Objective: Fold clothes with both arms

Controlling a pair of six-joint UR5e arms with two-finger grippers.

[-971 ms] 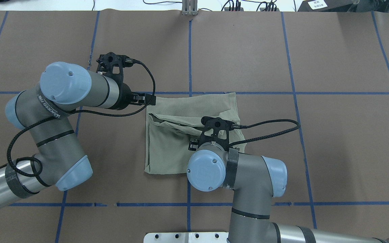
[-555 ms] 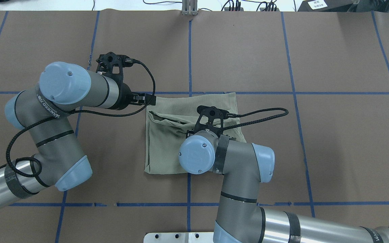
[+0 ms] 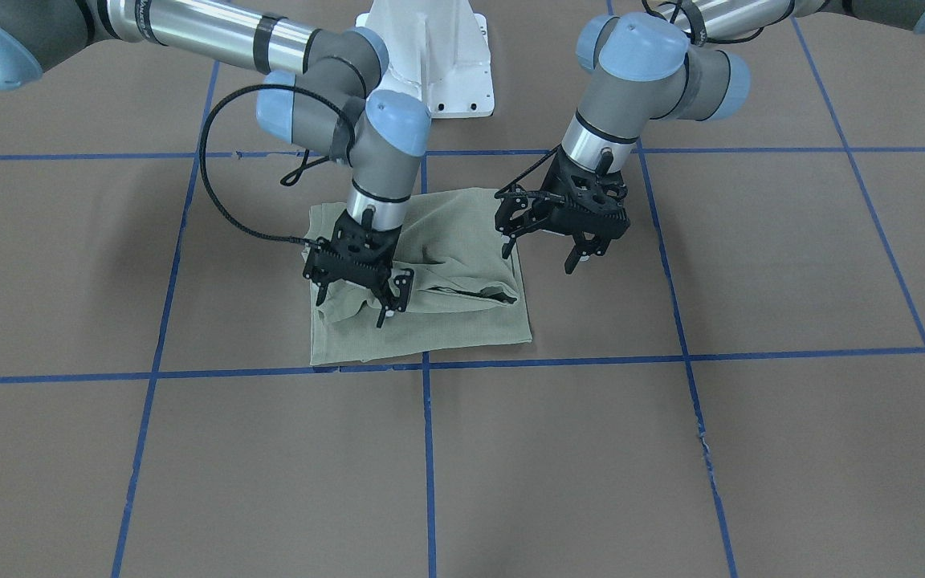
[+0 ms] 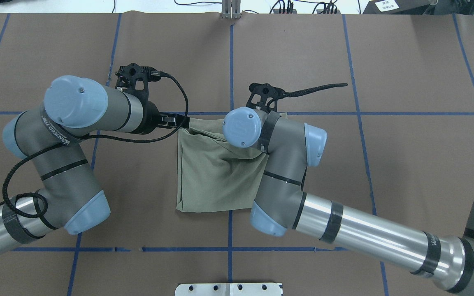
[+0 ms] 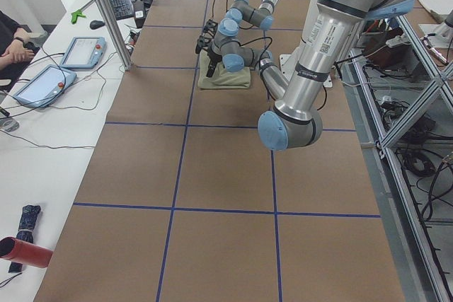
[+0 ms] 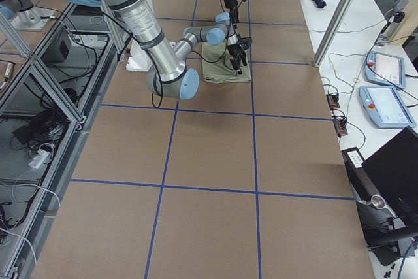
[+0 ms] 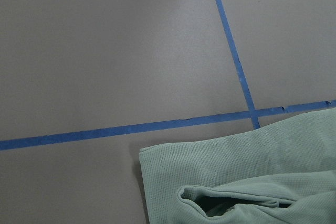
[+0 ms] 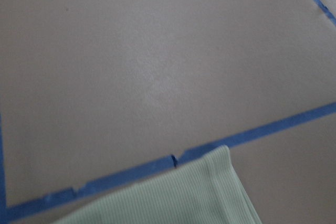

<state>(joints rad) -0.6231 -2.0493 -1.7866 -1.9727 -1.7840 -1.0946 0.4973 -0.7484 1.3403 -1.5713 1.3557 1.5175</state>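
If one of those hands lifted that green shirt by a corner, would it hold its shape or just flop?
Probably flop: the shirt lies in soft wrinkles, with a gaping fold beside the right hand. It looks light, a thin fine knit lying flat in layers. Pushed, it would likely bunch up rather than slide whole.

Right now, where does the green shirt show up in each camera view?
Front-facing: shirt just left of centre.
Overhead: shirt at centre.
Exterior left: shirt small, upper centre.
Exterior right: shirt small, upper centre.
Left wrist: shirt bottom right.
Right wrist: shirt along bottom edge.
Shared landmark: blue tape line beside the shirt's far edge.
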